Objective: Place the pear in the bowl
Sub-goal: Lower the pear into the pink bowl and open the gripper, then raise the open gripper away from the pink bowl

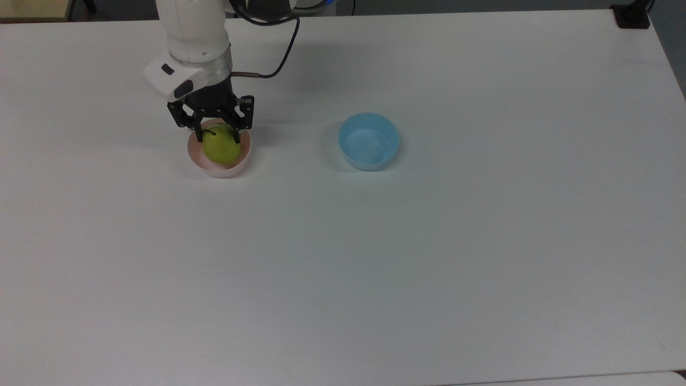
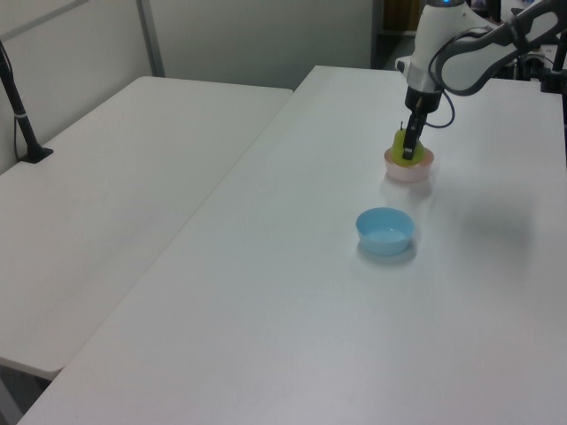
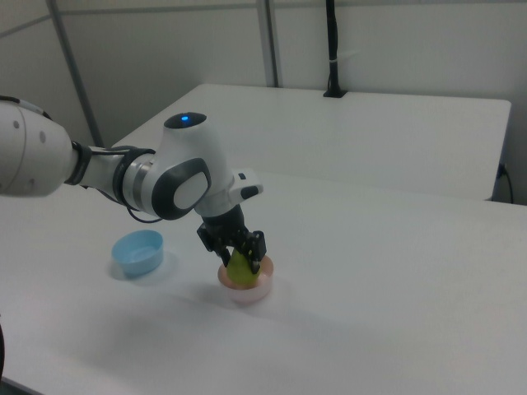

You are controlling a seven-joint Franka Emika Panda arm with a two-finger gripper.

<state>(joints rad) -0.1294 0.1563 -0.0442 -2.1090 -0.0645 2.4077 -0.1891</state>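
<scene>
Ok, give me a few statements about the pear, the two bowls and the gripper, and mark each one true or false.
1. The pear sits inside the pink bowl. True.
2. The blue bowl holds a pear. False: it is empty.
3. The gripper is over the pink bowl, its fingers on either side of the pear. True.
4. The two bowls touch each other. False: a stretch of bare table lies between them.
5. In the top view the blue bowl is to the left of the pink bowl. False: it is to the top view's right of it.
</scene>
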